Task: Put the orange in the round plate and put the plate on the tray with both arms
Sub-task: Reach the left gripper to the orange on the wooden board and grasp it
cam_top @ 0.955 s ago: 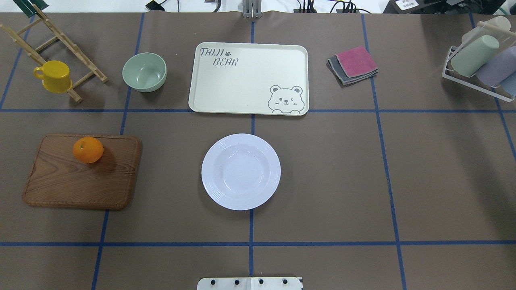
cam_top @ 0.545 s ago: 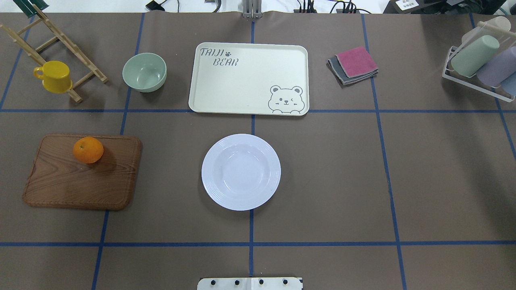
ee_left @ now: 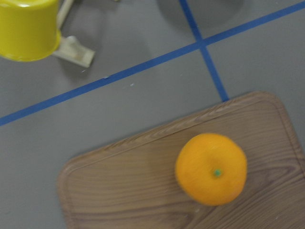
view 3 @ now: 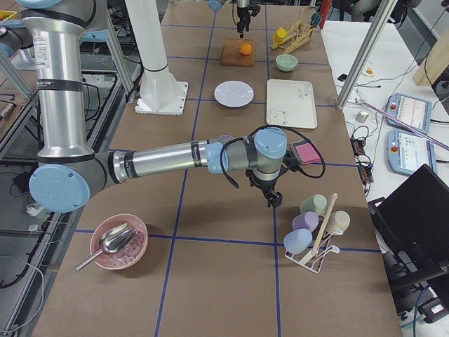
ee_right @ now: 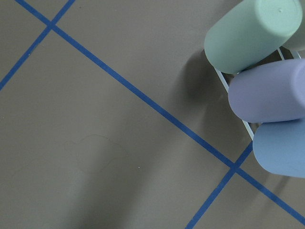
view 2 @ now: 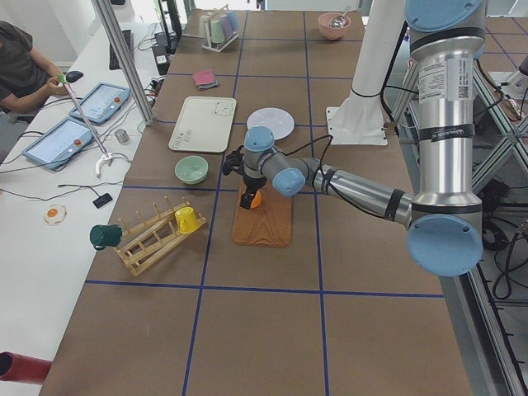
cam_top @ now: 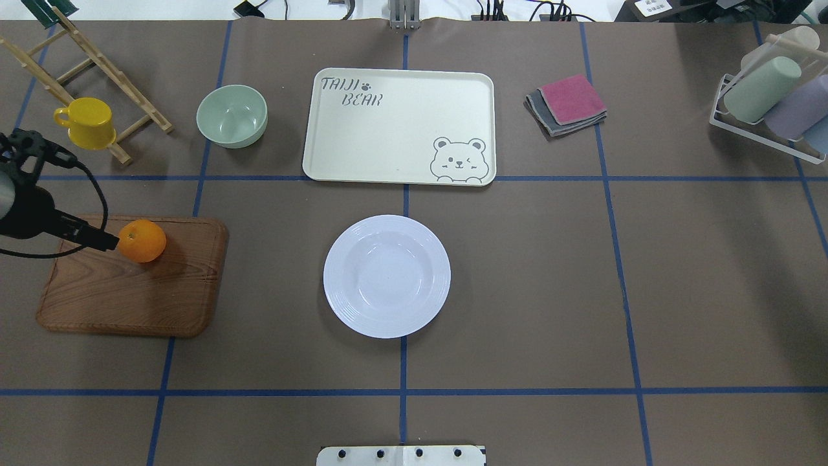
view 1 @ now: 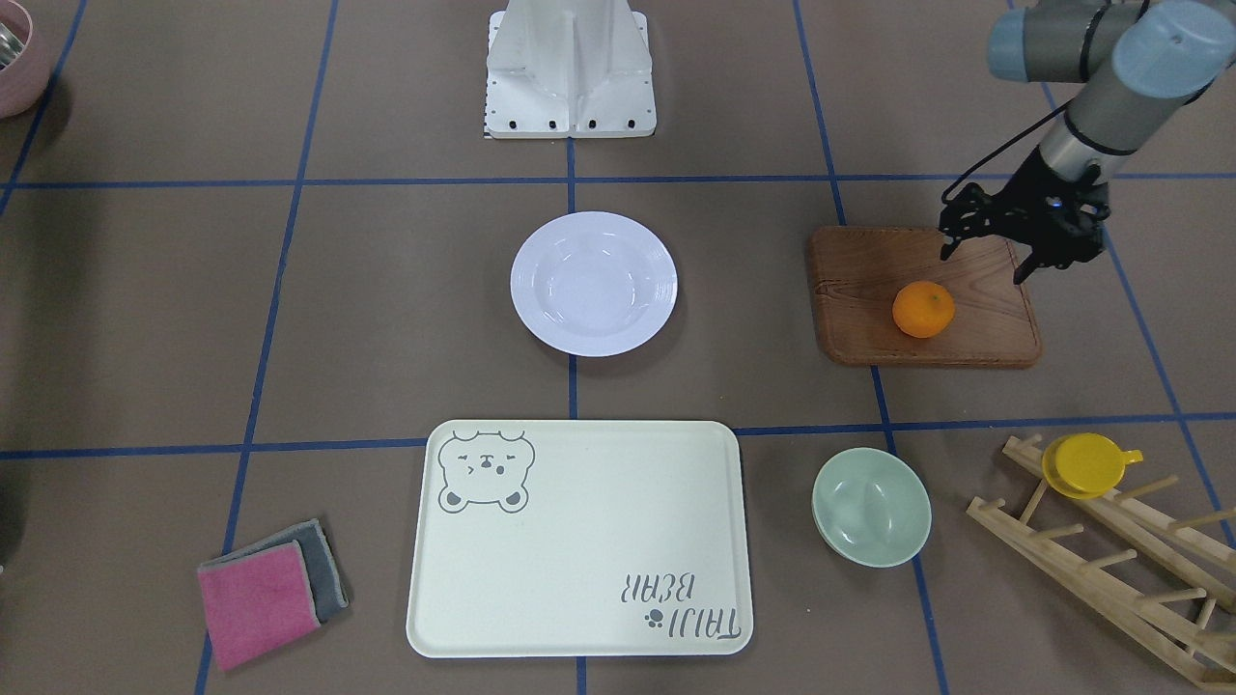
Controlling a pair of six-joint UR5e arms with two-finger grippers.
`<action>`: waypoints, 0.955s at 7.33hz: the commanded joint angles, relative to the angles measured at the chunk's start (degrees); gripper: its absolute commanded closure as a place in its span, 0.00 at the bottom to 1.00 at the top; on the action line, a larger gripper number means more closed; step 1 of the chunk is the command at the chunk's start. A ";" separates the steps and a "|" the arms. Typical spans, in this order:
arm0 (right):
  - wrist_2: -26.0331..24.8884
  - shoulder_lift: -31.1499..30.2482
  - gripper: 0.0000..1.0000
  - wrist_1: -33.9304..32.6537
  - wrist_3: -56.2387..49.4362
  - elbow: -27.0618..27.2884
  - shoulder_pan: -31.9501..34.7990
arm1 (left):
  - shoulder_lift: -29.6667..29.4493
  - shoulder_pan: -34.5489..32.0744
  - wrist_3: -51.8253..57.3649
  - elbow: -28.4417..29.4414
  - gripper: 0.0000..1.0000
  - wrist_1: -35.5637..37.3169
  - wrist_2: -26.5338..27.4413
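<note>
The orange (cam_top: 141, 241) (view 1: 923, 309) (ee_left: 211, 169) rests on a brown wooden board (cam_top: 129, 298). My left gripper (view 1: 985, 263) hovers over the board's far left corner, just beside the orange, open and holding nothing. The white round plate (cam_top: 387, 276) (view 1: 594, 284) sits empty at the table's middle. Beyond it lies the cream tray (cam_top: 398, 126) (view 1: 579, 541), also empty. My right gripper (view 3: 272, 199) hangs over bare table near the cup rack, far from the plate. It shows only in the exterior right view, so I cannot tell whether it is open or shut.
A pale-green bowl (cam_top: 232, 116) stands left of the tray. A yellow cup (cam_top: 85, 123) hangs on a wooden rack (cam_top: 97, 65). Folded cloths (cam_top: 567, 103) lie right of the tray. Several pastel cups fill a wire rack (cam_top: 770, 97). A pink bowl (view 3: 118, 242) holds a scoop.
My left arm has come into the overhead view from the left edge, and its gripper now sits beside the orange. The orange, plate and tray have not moved.
</note>
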 commanded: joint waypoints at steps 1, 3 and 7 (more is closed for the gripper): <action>0.41 -0.11 0.00 0.02 -0.04 -0.05 -0.16 | -1.67 3.76 -3.17 2.12 0.01 0.06 2.29; 0.32 -0.11 0.00 0.02 -0.04 -0.49 -0.69 | -3.42 4.20 -3.27 5.02 0.01 0.06 2.38; 0.14 -0.11 0.00 0.02 0.05 -0.66 -1.22 | -6.94 4.99 -3.44 9.51 0.01 -0.03 2.47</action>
